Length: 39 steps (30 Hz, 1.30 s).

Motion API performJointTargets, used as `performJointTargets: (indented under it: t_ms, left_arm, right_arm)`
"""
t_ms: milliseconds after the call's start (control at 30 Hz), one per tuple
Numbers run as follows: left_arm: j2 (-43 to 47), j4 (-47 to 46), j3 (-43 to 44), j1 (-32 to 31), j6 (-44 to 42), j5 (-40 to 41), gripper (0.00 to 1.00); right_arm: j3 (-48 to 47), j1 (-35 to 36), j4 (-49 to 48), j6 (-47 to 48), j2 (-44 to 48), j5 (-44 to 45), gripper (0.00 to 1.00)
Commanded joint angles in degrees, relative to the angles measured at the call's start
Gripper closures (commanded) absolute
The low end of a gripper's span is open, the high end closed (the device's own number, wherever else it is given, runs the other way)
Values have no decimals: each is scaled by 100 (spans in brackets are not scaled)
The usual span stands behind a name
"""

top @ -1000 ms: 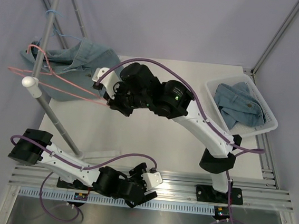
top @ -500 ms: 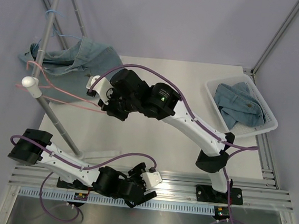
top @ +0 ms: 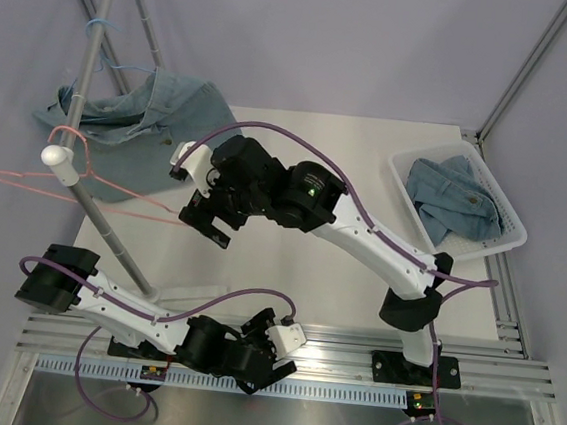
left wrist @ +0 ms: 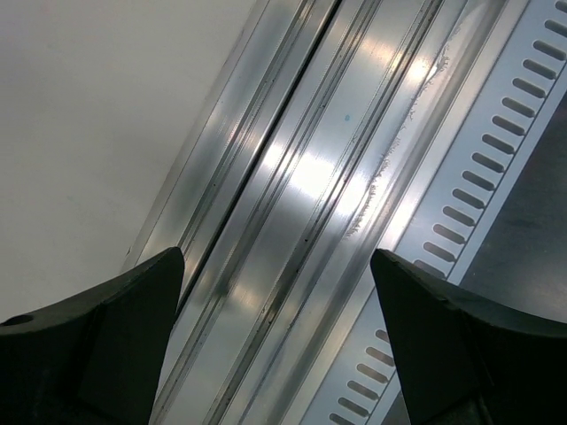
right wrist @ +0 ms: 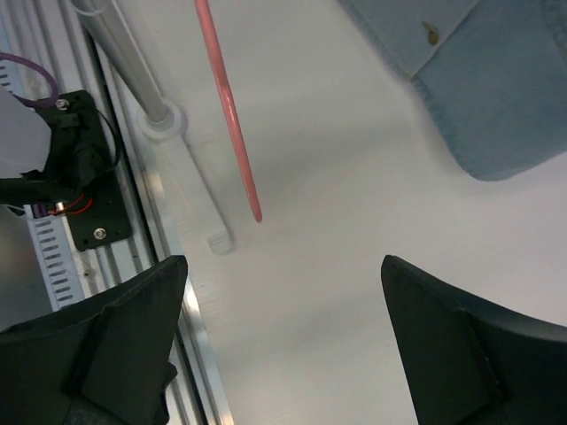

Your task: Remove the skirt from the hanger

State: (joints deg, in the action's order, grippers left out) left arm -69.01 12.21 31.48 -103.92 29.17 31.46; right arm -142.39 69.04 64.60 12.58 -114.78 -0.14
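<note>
The denim skirt (top: 148, 109) lies bunched at the back left, behind the slanted grey rail (top: 102, 220). The pink wire hanger (top: 61, 179) hangs by its hook from the rail, and its long arm reaches right toward my right gripper (top: 210, 228). That gripper is open and holds nothing. In the right wrist view the hanger's free end (right wrist: 232, 124) stops ahead of the jaws, apart from them, and a corner of the skirt (right wrist: 478, 80) shows at the top right. My left gripper (top: 266, 370) rests open at the near edge, over the aluminium rails (left wrist: 301, 177).
A white basket (top: 404, 167) at the right edge holds another denim garment (top: 456, 199). The rail's foot (right wrist: 164, 119) stands on the table near the left arm's base plate (right wrist: 80, 177). Frame poles rise at the back corners.
My right gripper has opened and let go of the hanger's end. The hanger has swung left and down along the rail. The right arm has shifted a little toward the near side.
</note>
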Motion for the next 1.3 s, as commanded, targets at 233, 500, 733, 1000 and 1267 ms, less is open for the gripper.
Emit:
performJointTargets:
  t_ms: [233,500,733,1000,1267]
  left_arm:
    - [-24,-289,139,-32,133,18,9]
    - [19,-245,121,-32,194,9,10]
    - [248,-280,-151,-41,326,62,9]
    - [344,-166,-99,-32,388,79,9]
    - [195,-219,86,-32,273,0,9]
  right_arm:
    - [519,-232,-1573,-395,931,2422,0]
    - [423,-1400,-1618,-1143,642,2597,1]
    - [404,-2050,-1827,-1100,570,2118,1]
    - [160,-2421,-2399,156,150,98,0]
    - [-23,-2421,-3137,1002,-395,-1137,1]
